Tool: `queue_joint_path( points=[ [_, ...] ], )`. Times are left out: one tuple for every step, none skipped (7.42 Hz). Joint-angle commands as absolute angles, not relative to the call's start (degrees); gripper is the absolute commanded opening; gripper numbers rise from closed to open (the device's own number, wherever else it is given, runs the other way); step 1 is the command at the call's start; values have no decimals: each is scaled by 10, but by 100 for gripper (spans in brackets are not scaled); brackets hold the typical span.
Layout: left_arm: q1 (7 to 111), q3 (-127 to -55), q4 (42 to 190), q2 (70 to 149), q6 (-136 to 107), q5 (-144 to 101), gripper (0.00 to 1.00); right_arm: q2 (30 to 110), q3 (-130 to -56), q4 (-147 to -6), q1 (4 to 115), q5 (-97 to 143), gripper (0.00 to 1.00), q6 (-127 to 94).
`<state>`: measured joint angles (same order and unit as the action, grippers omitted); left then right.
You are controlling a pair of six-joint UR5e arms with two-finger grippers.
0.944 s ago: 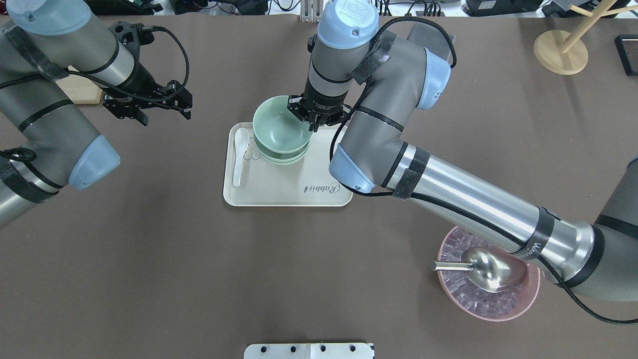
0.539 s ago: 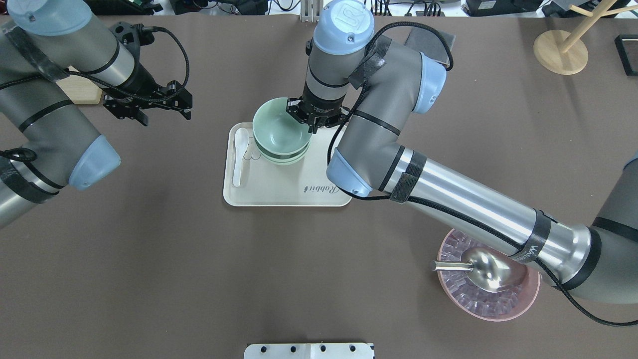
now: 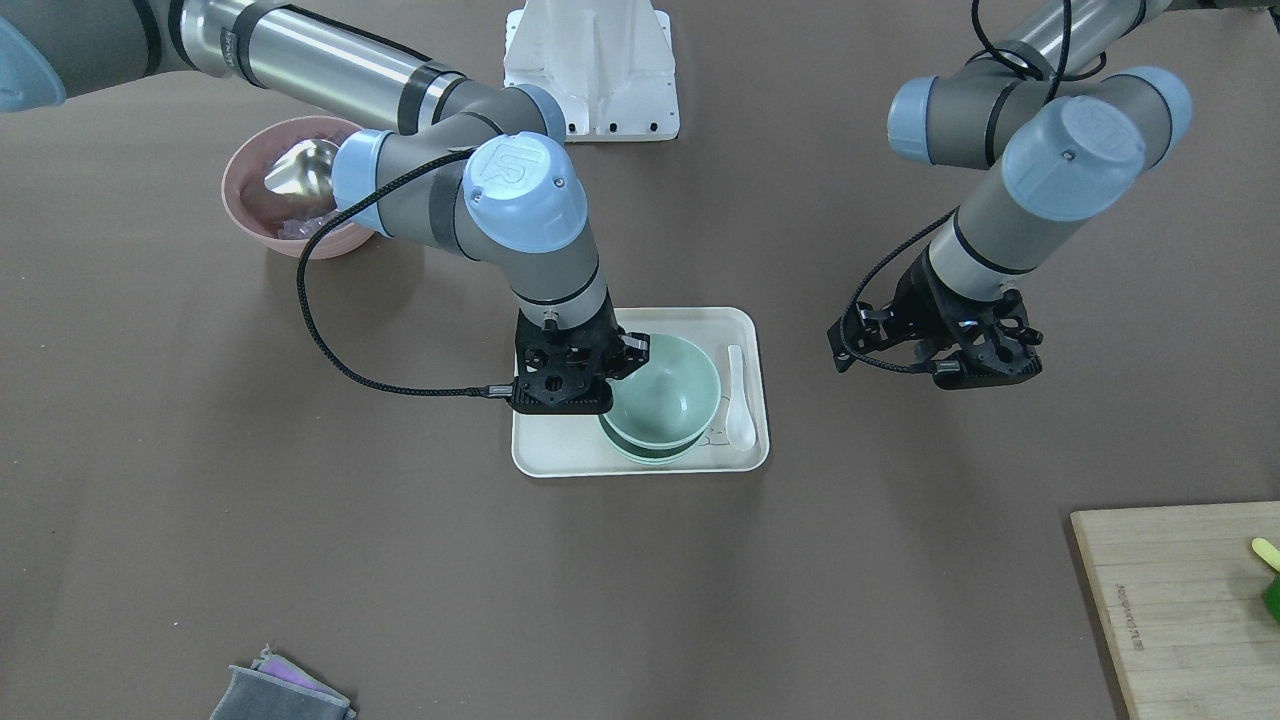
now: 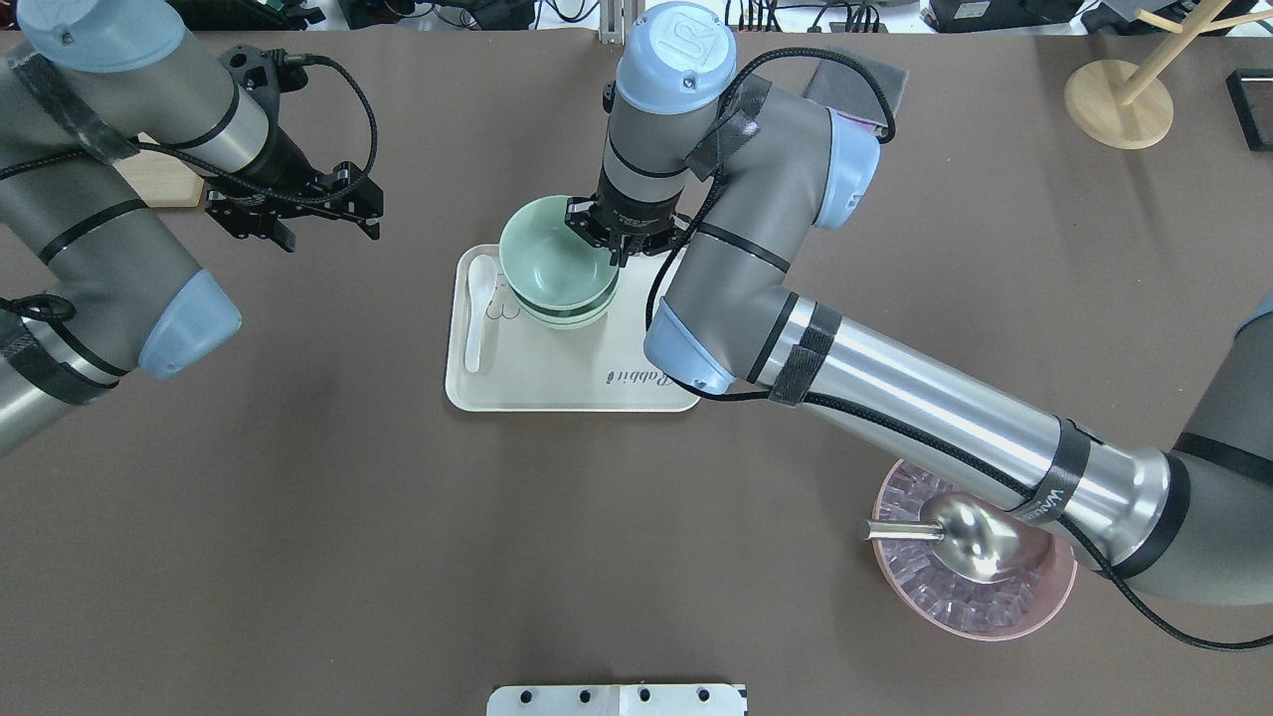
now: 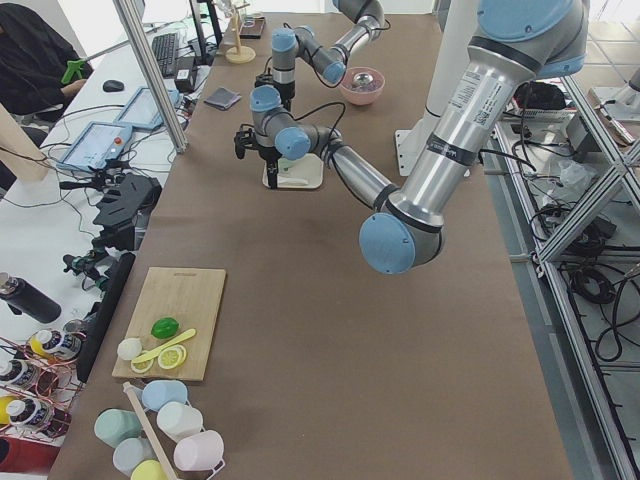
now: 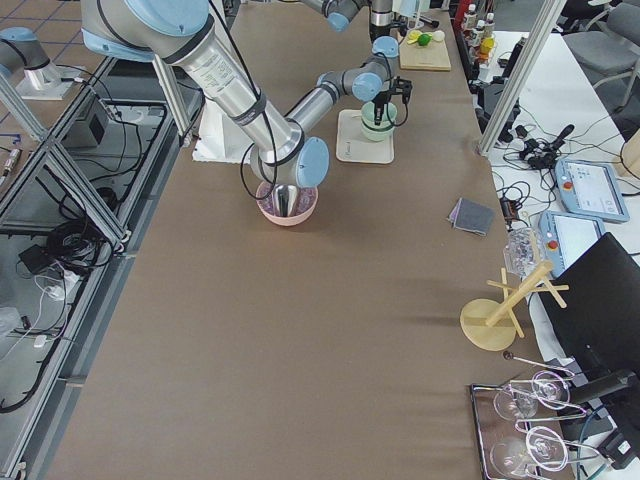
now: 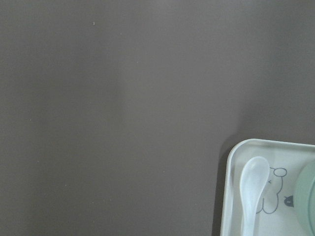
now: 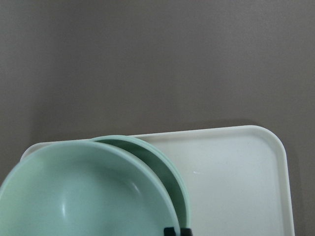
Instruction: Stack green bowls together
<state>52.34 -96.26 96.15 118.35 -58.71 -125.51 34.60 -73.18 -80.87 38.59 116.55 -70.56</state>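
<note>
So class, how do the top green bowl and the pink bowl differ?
The top green bowl is empty; the larger pink bowl holds a metal scoop. The green one is pinched at its rim by the right gripper over the other green bowls on the tray; the pink one stands alone on the table, untouched. Both are round, open side up.

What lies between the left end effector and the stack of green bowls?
In the overhead view, bare table runs from the left end effector, then the white spoon on the tray, beside the green bowls.
</note>
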Motion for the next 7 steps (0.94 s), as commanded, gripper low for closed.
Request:
queue_joint_path(
  points=[
    [524,-962,962,1185,-587,-1255,98,345,-719,-798,386,1165,0,-705],
    [523,-962,962,1185,-587,-1255,98,345,-715,-798,386,1165,0,-705],
    [523,-962,962,1185,-587,-1255,98,344,-715,-798,386,1165,0,-705],
    [523,-962,962,1185,-587,-1255,98,345,-715,-798,386,1165,0,-705],
    [523,-962,962,1185,-587,-1255,98,345,-715,-798,385,1165,0,-705],
    [523,-962,962,1186,-587,-1255,98,345,-714,-798,385,1165,0,-705],
    [524,-962,962,1186,-587,-1255,98,345,-714,-798,385,1165,0,-705]
  ],
)
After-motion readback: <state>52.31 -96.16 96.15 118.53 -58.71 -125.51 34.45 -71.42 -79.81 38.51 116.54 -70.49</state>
